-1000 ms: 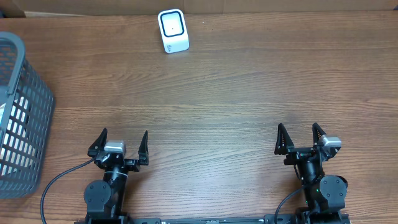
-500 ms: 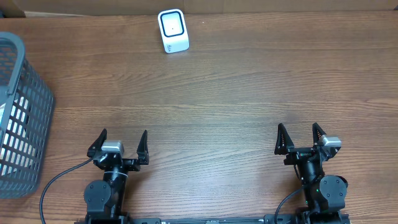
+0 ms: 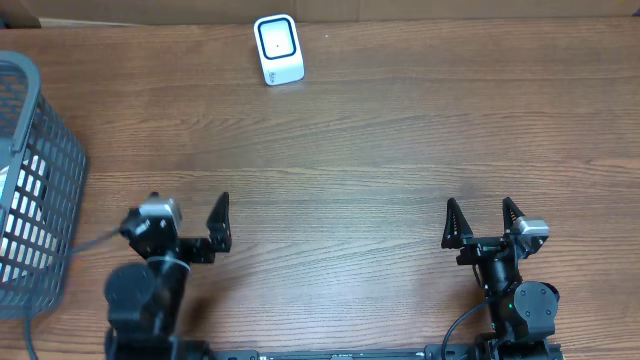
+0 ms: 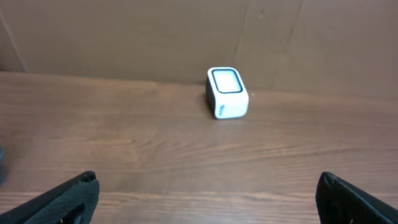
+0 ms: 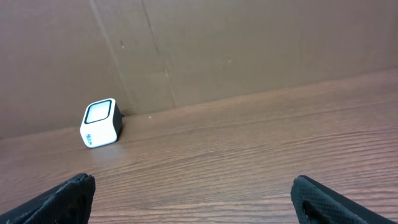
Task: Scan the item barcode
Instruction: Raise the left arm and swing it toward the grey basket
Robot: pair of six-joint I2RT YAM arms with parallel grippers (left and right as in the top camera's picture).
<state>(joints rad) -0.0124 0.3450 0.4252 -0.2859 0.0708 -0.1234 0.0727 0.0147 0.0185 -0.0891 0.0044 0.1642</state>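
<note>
Scanner [image 3: 278, 49] sits at the far edge of the table [image 3: 380, 150], left of centre, long axis running far-to-near, window tilted up toward the arms. Left gripper [image 3: 180, 222] and right gripper [image 3: 478, 215] hover at the near edge, jaws spread wide, holding nothing. Grey basket [image 3: 40, 200] stands far left.

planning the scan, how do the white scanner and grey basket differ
The white scanner is a small solid box; the grey basket is far larger, with mesh walls. The scanner stands at the far edge of the table, fully in view; the basket is cut off at the left. Both rest on that wooden table.
</note>
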